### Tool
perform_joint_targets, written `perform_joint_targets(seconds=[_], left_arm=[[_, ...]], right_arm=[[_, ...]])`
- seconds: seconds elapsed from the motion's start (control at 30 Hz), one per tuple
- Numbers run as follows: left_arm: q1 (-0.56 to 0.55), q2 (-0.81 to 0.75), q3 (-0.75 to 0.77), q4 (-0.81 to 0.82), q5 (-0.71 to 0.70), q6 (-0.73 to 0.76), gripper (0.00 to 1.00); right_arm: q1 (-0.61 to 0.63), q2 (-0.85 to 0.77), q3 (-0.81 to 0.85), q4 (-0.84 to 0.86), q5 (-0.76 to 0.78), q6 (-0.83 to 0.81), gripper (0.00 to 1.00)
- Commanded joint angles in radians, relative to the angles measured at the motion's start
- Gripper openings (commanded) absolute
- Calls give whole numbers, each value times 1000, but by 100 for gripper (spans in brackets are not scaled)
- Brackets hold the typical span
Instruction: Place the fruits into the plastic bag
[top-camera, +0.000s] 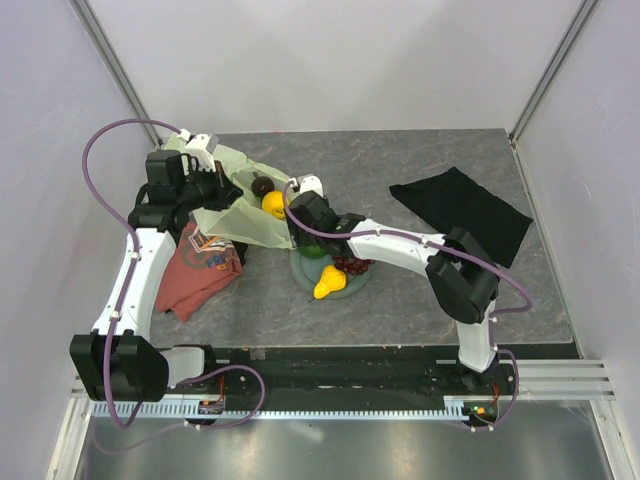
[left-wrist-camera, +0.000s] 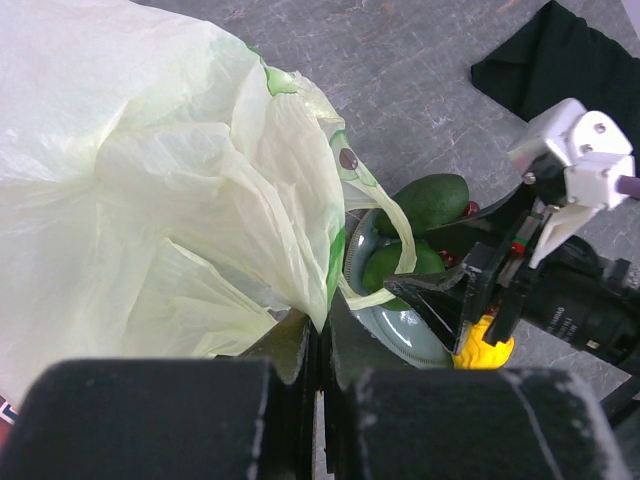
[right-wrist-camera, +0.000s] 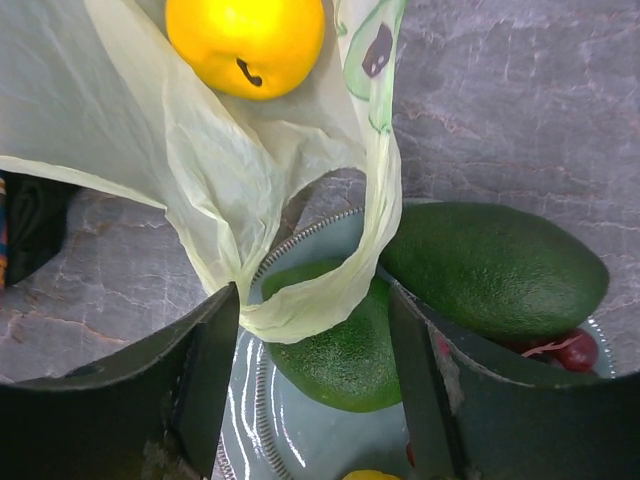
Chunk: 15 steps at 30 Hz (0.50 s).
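From above, we are seeing the left gripper (top-camera: 226, 190) pinching the plastic bag (top-camera: 236, 216) at far left, a yellow-orange round fruit (top-camera: 273, 206) lying on it. Left wrist view: its jaws are pressing together on the bag. Right wrist view: the right gripper (right-wrist-camera: 312, 300) is straddling a dark green oval fruit (right-wrist-camera: 335, 365) on the plate (right-wrist-camera: 245, 400), jaws apart, a bag handle (right-wrist-camera: 375, 200) draped across. We are judging the pick under way; next, closing on that handle.
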Motion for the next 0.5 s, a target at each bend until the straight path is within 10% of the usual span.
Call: perform_joint_targets(seconds=[0.0,0.47], left_arm=[[2,-1,7,25,21,-22,2],[2,10,6,25,18,-24,1]], right_arm=[[-10,27,58,-6,-16,23,67],[-56,44,76,78,-83,8,34]])
